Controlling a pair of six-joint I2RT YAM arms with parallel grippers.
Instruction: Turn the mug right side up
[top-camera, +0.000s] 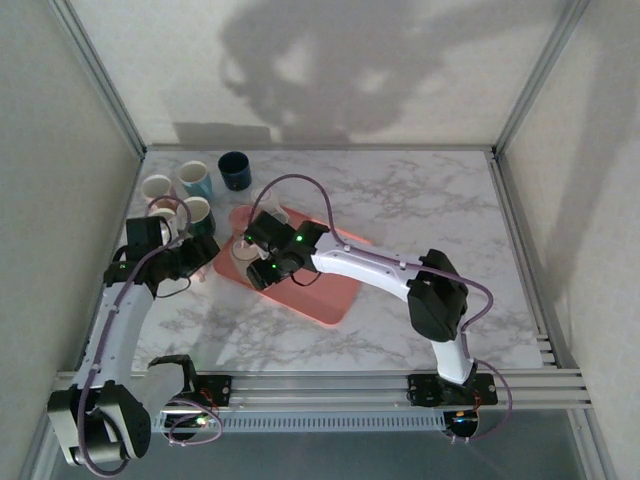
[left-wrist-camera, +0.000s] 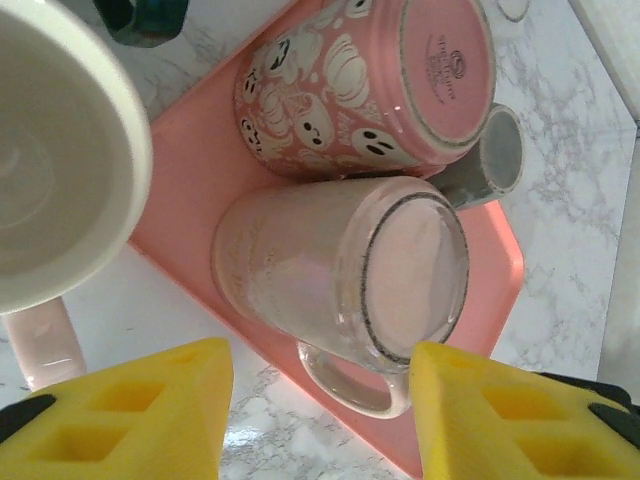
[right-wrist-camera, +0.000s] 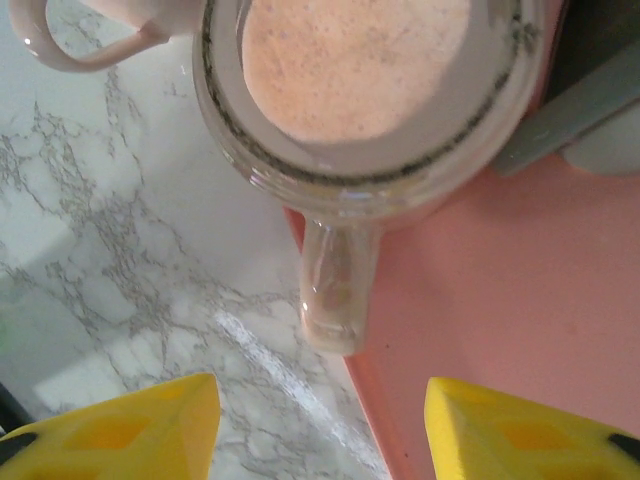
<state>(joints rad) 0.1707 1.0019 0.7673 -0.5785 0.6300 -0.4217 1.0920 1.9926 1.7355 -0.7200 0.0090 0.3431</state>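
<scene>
the pale mug (left-wrist-camera: 340, 275) is seen inverted on a pink tray (left-wrist-camera: 190, 170); left end effector (left-wrist-camera: 318, 410) and right end effector (right-wrist-camera: 320, 425) are spread.

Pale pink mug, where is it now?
In the left wrist view, the pale pink mug sits upside down at the edge of the pink tray, beside the ghost-patterned mug.

One pink tray (top-camera: 335, 295) carries two upside-down mugs: a pumpkin-patterned mug (left-wrist-camera: 340, 80) and a pale pink mug (left-wrist-camera: 290, 270). At ten o'clock on the worktop (top-camera: 430, 200) stand at least four upright mugs (top-camera: 235, 170).
</scene>
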